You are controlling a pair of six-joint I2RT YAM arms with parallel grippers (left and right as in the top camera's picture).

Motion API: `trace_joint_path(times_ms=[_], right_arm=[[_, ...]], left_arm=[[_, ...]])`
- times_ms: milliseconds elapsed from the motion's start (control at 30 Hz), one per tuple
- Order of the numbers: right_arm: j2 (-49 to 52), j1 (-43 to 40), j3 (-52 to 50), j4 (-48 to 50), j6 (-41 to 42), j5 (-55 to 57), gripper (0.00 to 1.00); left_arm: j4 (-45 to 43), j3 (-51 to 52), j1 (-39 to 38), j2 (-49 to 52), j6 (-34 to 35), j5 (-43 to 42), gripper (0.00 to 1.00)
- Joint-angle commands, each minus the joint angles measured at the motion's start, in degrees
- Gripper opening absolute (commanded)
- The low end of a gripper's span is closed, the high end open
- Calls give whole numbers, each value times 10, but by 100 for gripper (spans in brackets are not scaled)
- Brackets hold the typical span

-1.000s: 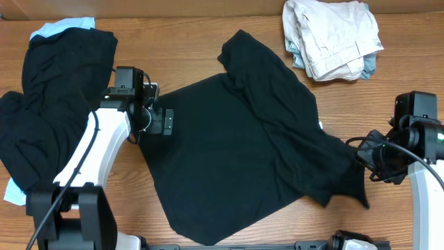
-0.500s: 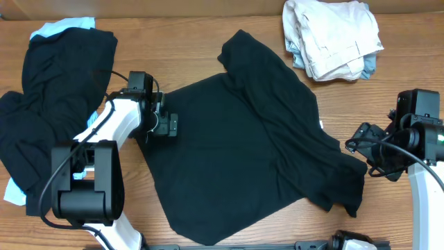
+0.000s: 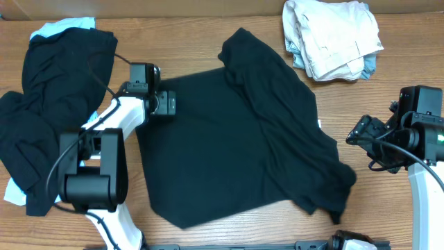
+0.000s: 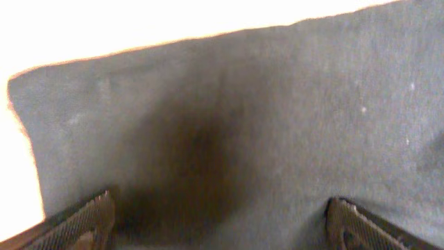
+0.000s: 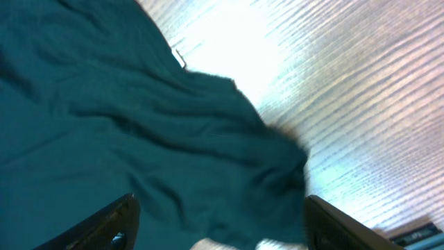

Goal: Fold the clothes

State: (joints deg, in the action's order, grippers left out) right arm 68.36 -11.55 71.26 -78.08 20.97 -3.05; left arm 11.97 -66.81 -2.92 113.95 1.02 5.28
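Black shirt [image 3: 236, 153] lies open at the middle of the table [image 3: 187, 48], mostly flat. A sleeve runs up toward 12 o'clock. Its 4 o'clock corner is rumpled and turned over on itself. Small white label [image 3: 320, 125] shows at the 3 o'clock edge.

Left gripper [image 3: 165, 104] sits over the shirt's 10 o'clock corner. In the wrist view its fingers [image 4: 90, 215] stand wide apart with dark cloth [image 4: 263, 125] filling the space below; nothing is pinched.

Right gripper [image 3: 359, 132] hangs at 3 o'clock, just beside the bunched corner and off the cloth. It is spread wide as well, with the crumpled fabric [image 5: 104, 104] and bare wood beneath it.

Heap of dark garments [image 3: 55, 90] waits at 9 o'clock, a light blue piece [image 3: 62, 28] peeping out at its top. Beige stack [image 3: 333, 35], already folded, sits at 1 o'clock, well apart.

Judgement: the step in hand is laying out and smoothing, and no fold is made yet. The next move calls for the left pincer to grip its own corner and draw the shirt up and left. After that the first fold can go across.
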Motion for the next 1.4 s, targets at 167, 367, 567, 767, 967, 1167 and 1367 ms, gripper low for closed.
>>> trace_joint_path(times_ms=[167, 367, 567, 767, 967, 1167, 1367], right_arm=[[-4, 21, -1, 22, -2, -12, 78], [10, 42, -1, 42, -1, -12, 78], [11, 55, 1, 70, -2, -18, 79], [11, 55, 33, 85, -2, -33, 82], [5, 55, 106, 52, -21, -53, 84], [-28, 55, 143, 21, -37, -76, 84], [-66, 55, 143, -1, -48, -74, 85]], left_arm=[[-166, 3, 42, 121, -79, 73, 100], [-120, -92, 94, 159, -123, 69, 100], [19, -250, 90, 135, -122, 67, 100], [213, -430, 59, 105, -121, 67, 100], [456, -591, 19, 51, -77, 64, 100], [620, -653, 7, -36, -3, -75, 100], [760, -653, 7, -87, 25, -81, 100]])
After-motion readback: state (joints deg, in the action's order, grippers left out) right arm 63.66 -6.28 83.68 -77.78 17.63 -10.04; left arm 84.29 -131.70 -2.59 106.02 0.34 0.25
